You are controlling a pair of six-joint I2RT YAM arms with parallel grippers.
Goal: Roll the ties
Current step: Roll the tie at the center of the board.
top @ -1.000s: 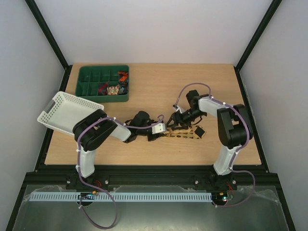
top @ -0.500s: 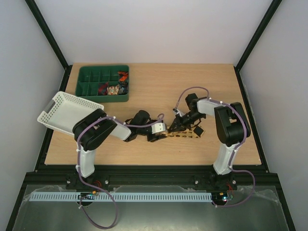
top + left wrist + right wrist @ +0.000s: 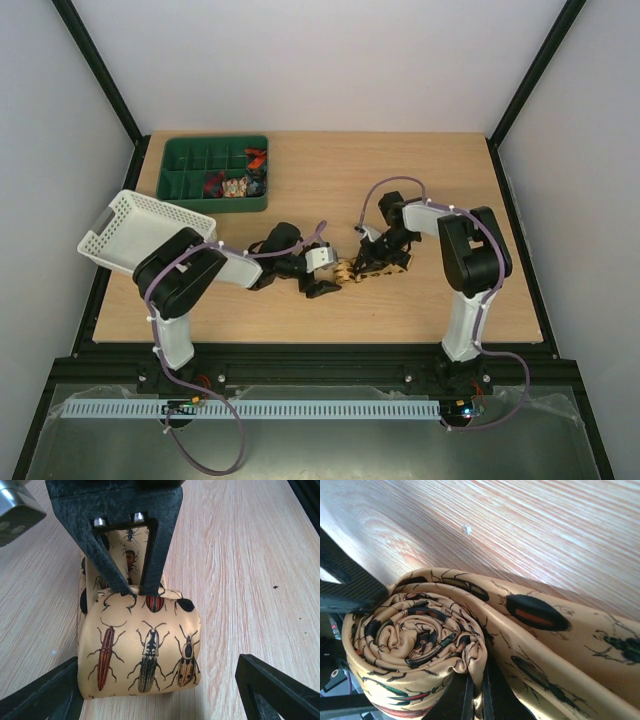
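Wooden desk [image 3: 330, 190]; beetle-print tan tie [image 3: 142, 650] rolled into coil; right fingers [image 3: 100, 555] pinched on its top edge; left fingers [image 3: 280, 690] spread wide, flanking coil.

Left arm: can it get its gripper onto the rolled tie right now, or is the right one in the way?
Probably yes. The left gripper is open astride the beetle-print tie roll; the right gripper pinches only the roll's far side.
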